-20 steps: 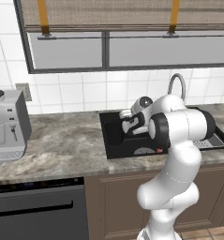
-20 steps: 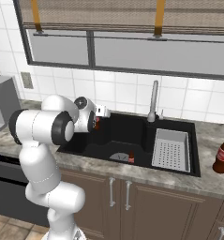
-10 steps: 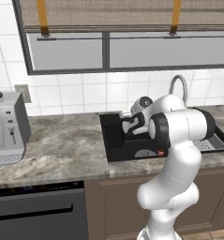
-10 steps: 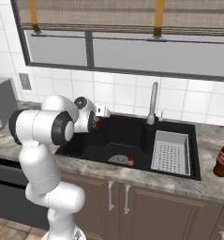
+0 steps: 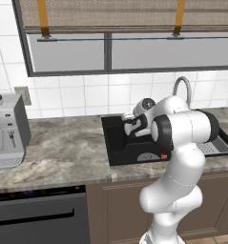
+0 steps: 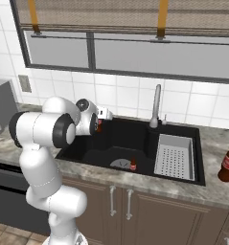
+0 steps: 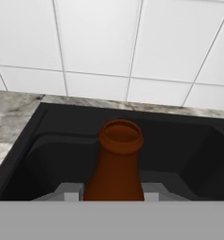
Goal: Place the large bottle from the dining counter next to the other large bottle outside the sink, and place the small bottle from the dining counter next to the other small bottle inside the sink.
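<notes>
A grey marbled bench [image 6: 216, 189] below white wall tiles [image 7: 99, 42] and a window [image 5: 106, 47] is seen holding a black sink [image 6: 130, 143] in which a small bottle [image 6: 132, 164] stands, while another small brown bottle [image 7: 115, 164] is clamped in the end effector [image 7: 112, 192] above the basin, a large bottle [image 6: 228, 162] standing outside.

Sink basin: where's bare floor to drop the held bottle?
Bare floor lies left of the small bottle in the sink, toward the basin's left wall. Crowded: right side, drain tray. Gripper holds the small bottle.
</notes>
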Robot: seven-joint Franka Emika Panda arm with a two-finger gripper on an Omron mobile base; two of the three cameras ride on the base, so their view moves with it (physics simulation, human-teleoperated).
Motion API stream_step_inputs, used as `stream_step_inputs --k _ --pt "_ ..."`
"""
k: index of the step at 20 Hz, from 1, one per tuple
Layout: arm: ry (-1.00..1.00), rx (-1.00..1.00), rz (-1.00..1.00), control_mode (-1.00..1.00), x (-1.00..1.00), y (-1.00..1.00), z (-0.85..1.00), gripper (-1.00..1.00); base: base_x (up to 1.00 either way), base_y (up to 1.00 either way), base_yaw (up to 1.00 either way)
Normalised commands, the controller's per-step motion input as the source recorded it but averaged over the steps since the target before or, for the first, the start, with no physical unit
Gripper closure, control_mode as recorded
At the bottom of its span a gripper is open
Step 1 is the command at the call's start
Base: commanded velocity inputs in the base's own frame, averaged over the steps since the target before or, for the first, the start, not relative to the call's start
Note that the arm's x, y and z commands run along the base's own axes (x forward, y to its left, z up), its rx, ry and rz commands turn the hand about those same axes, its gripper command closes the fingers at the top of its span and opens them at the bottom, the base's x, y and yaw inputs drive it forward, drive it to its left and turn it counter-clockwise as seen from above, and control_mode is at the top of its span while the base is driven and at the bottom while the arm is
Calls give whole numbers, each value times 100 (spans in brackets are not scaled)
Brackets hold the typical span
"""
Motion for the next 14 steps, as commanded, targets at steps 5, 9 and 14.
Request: stream_step_inputs --k 5,9,14 --pt "0 0 0 100 0 0 0 100 18 -3 0" --pt "0 0 0 100 0 0 0 100 9 -3 0" --pt "0 1 0 -100 0 -1 0 100 1 -1 0"
